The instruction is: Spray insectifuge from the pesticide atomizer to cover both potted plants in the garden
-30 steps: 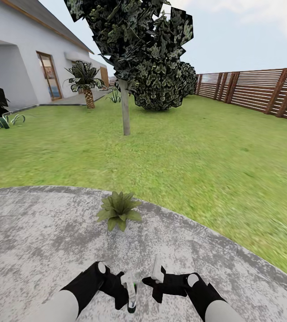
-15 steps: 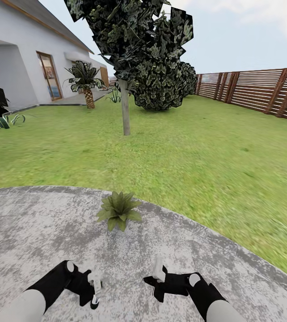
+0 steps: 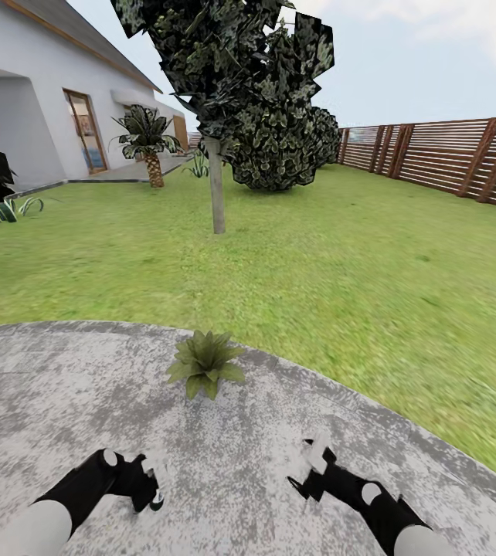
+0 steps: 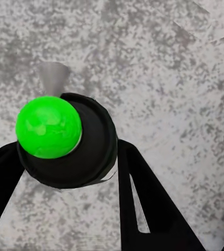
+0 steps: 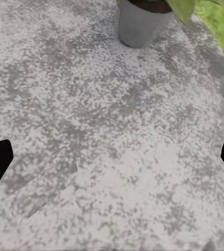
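On the round grey gravel patio (image 3: pixel 62 386), at its far edge, stands one potted plant (image 3: pixel 205 363), a low rosette of pointed green leaves. The right wrist view catches its pale grey pot (image 5: pixel 141 23). My left gripper (image 3: pixel 151 486) hangs low at the near left, shut on the pesticide atomizer (image 3: pixel 157 502). In the left wrist view the atomizer (image 4: pixel 86 151) is seen end-on as a dark round body with a bright green ball, between the black fingers (image 4: pixel 143 204). My right gripper (image 3: pixel 316 457) is at the near right, open and holding nothing, pointing at the plant.
Beyond the patio lies green lawn (image 3: pixel 317 270) with a tree trunk (image 3: pixel 216 189) straight ahead and a big dark bush (image 3: pixel 279 147) behind it. The white house (image 3: pixel 24 116) stands left and a brown slatted fence (image 3: pixel 449 154) right. Striped agave tufts (image 3: pixel 5 208) grow at the left.
My left arm has swung left and lower with the atomizer. My right arm has moved right, with its gripper turned towards the plant. The view itself has not shifted.
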